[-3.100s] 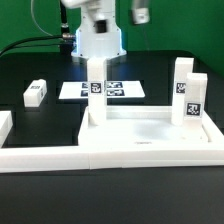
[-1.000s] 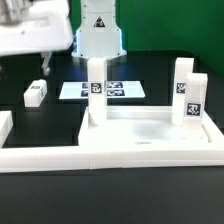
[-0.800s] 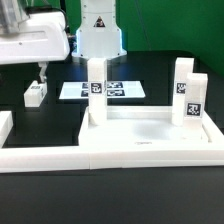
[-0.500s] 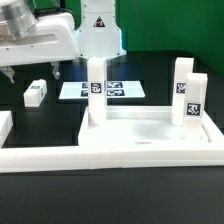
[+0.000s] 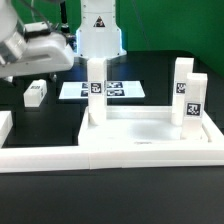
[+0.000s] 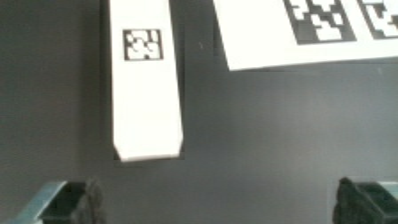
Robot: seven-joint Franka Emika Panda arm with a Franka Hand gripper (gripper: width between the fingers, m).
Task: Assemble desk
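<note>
Markings: black-and-white square tags, nothing legible as text, on the loose leg block (image 6: 143, 85), the standing legs and the marker board (image 5: 100, 90). Black table (image 5: 150, 65), green backdrop. Tabletop (image 5: 150, 138) lies at the front against the white border rail (image 5: 40, 158). Left leg (image 5: 95, 88) stands upright at its corner on the exterior view's left, back-right leg (image 5: 181, 82) and front-right leg (image 5: 194, 108) on the right. Loose leg block lies flat beside the marker board. Gripper (image 6: 214, 205) is above the table just past the block's end, fingers wide apart and holding nothing.
</note>
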